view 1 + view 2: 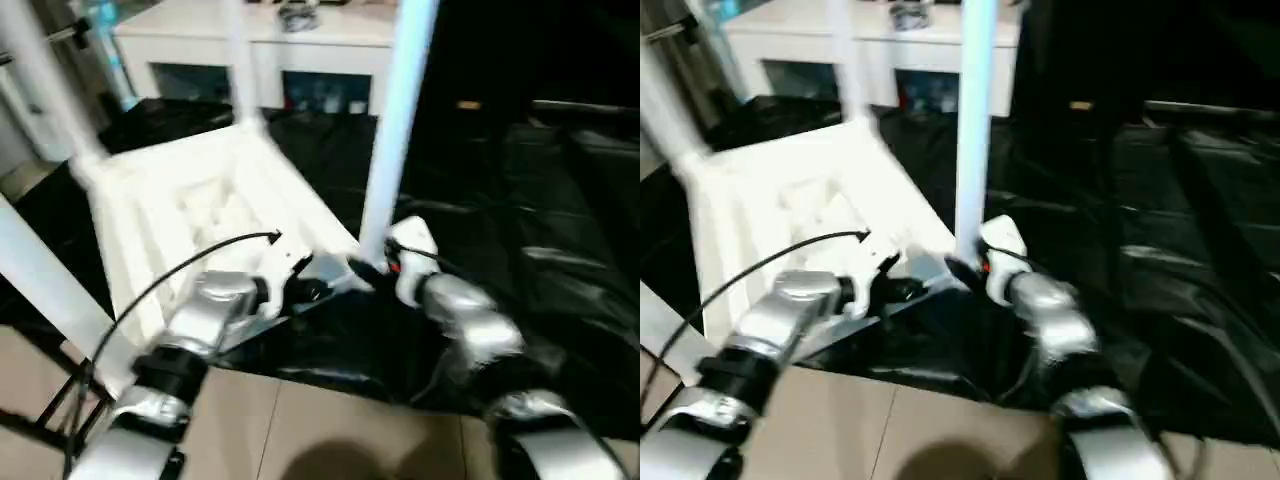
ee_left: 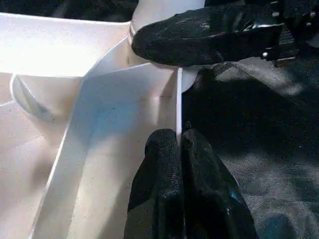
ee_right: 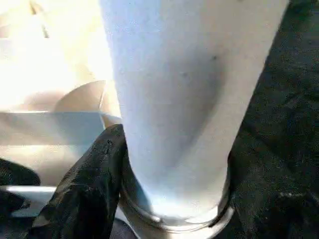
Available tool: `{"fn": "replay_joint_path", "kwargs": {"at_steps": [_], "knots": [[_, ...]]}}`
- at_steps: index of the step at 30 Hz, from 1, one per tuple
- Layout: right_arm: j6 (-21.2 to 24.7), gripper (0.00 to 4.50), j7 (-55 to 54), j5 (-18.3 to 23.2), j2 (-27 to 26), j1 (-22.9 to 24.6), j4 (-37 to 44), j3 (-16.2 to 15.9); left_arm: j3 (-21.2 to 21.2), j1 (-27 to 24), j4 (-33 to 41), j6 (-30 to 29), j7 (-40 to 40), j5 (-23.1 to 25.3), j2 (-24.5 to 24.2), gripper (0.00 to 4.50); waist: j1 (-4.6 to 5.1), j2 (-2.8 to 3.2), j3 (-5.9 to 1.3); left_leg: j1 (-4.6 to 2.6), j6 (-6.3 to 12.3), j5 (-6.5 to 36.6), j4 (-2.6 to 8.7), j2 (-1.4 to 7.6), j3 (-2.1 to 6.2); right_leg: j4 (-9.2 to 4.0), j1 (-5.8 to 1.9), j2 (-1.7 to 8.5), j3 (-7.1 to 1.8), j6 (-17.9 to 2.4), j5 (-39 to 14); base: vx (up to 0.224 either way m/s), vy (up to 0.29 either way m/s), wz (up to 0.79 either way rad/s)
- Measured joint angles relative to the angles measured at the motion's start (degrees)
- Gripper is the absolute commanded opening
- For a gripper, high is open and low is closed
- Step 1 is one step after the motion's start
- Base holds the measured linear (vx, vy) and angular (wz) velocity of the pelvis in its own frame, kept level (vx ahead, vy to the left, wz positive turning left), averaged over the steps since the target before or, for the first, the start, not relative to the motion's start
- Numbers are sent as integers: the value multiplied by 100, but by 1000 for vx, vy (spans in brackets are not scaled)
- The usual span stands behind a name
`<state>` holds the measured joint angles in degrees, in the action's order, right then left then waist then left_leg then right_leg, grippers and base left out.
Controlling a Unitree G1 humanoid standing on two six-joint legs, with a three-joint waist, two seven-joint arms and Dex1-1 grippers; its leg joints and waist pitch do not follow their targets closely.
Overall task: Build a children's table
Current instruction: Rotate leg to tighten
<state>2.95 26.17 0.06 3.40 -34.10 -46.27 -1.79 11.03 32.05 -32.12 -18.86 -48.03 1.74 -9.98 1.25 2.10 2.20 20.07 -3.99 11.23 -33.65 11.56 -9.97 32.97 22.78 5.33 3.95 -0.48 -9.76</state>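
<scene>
Nearest you, your two silver forearms reach forward over a strip of tan floor onto the black sheet that covers the work area.

Your left gripper has its two black fingers pressed together on the thin side wall of the tabletop, pinching that rim at the near corner. Your right gripper is clamped around the base of the near leg, just above its round corner socket; in the right wrist view one black finger lies against the tube's side.

The tabletop lies upside down on the black sheet, ribbed underside up, its hollow compartments holding nothing you can make out. Three more legs show: one upright at the far corner, one at the far left corner, and one slanting across the left edge close to your left arm. A black cable arcs over the tabletop beside your left wrist.

To your right the black sheet runs wide and wrinkled. Behind the tabletop stands a white cabinet with glass-fronted compartments; their contents are too blurred to name, as is a small object on top.
</scene>
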Motion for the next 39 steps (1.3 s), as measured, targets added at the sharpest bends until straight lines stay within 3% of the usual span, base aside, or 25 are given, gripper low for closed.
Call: {"fn": "replay_joint_path", "kwargs": {"at_steps": [2, 8, 12, 16, 19, 23, 29, 39], "knots": [[-73, 322, 7, 32, -2, 15, -11, 24, 11, -1, 25, 1, 0, 25, 2, 0, 1, -2, 1, 5, 0, 0, 0, -2, 0, -6, 1, 1, -3, 0, 0, 0, 0, 0], [-87, 383, 736, 294, 169, 29, 33, 178, 87, -14, 139, 61, -222, 20, -94, 0, -8, -7, 5, 35, 0, 0, 2, -4, 0, 0, 21, 1, -9, -7, 4, 0, 0, 0], [-167, 392, 1606, 384, 472, 30, 96, 16, 170, -156, 281, 382, -725, -80, -237, 0, -66, -2, 7, 59, 1, -1, 7, 8, -2, 17, 33, -3, -6, -52, 45, 29, -7, 4], [-241, 392, 3032, 420, 1043, 119, 393, -364, 261, -223, 449, 452, -1363, -216, -519, 0, -229, 96, 2, 93, 34, -20, 3, 26, -15, 19, 48, -6, 6, -27, 16, 60, -2, 4], [-245, 392, 3708, 430, 1284, 157, 549, -504, 313, -223, 489, 452, -1688, -285, -661, 0, -321, 96, 2, 102, 42, -15, 3, 27, -26, 19, 60, -5, 5, -36, 8, 0, 0, 0], [-225, 392, 4354, 447, 1492, 176, 669, -711, 397, -223, 498, 455, -2130, -340, -879, 0, -364, 95, 2, 99, 42, -16, -7, 28, -32, 26, 60, -3, 1, -37, 8, 0, 0, 0], [-53, 320, 5062, 508, 1642, 202, 878, -944, 533, -223, 510, 487, -2752, -427, -1210, 0, -383, 87, 6, 92, 9, 0, -24, 29, -42, 53, 56, 2, -13, -37, 8, 0, 0, 0], [107, 260, 5173, 568, 1687, 332, 1057, -985, 549, -222, 493, 486, -2813, -441, -1140, 0, -465, 84, 7, 92, 6, -2, -29, 29, -48, 60, 53, 6, -16, -37, 8, 0, 0, 0]]}}
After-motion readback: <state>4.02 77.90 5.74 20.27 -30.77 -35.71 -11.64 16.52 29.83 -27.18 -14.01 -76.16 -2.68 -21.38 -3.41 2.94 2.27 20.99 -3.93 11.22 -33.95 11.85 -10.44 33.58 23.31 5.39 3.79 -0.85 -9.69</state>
